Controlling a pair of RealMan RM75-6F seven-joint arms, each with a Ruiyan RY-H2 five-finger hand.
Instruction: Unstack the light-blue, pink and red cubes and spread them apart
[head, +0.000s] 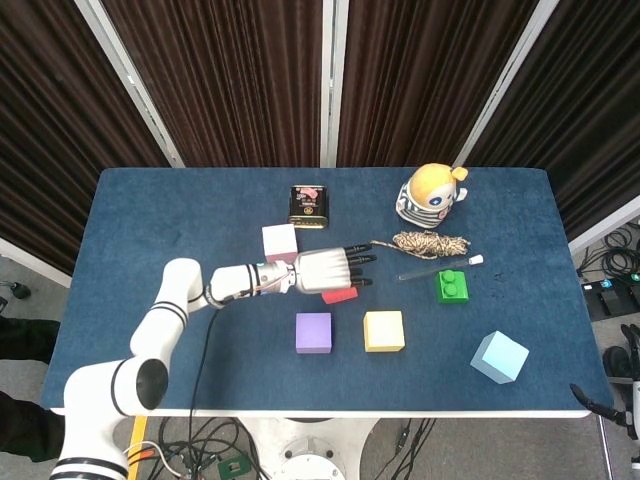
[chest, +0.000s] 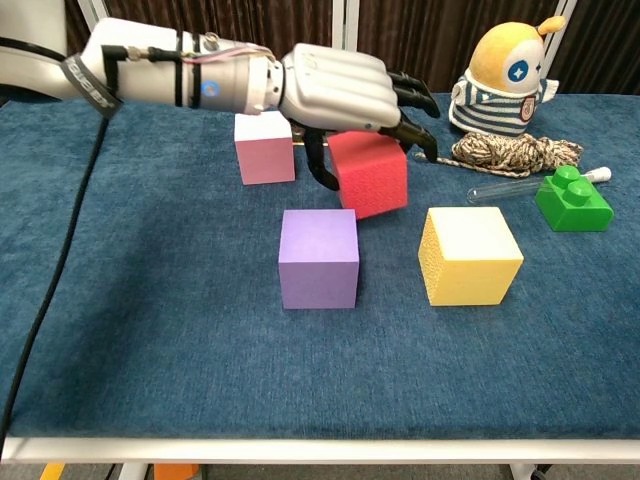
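My left hand (head: 322, 270) (chest: 340, 90) grips the red cube (chest: 369, 173) (head: 340, 294) from above and holds it tilted, lifted off the table behind the purple and yellow cubes. The pink cube (head: 279, 242) (chest: 264, 147) sits on the cloth just left of the hand. The light-blue cube (head: 499, 357) rests alone near the front right corner, seen only in the head view. My right hand appears only at the right edge of the head view.
A purple cube (head: 313, 332) (chest: 319, 258) and a yellow cube (head: 384, 330) (chest: 470, 254) stand side by side in front. A green brick (chest: 573, 198), test tube (chest: 510, 186), rope coil (head: 430, 243), striped toy (head: 430, 195) and small tin (head: 309, 206) lie behind.
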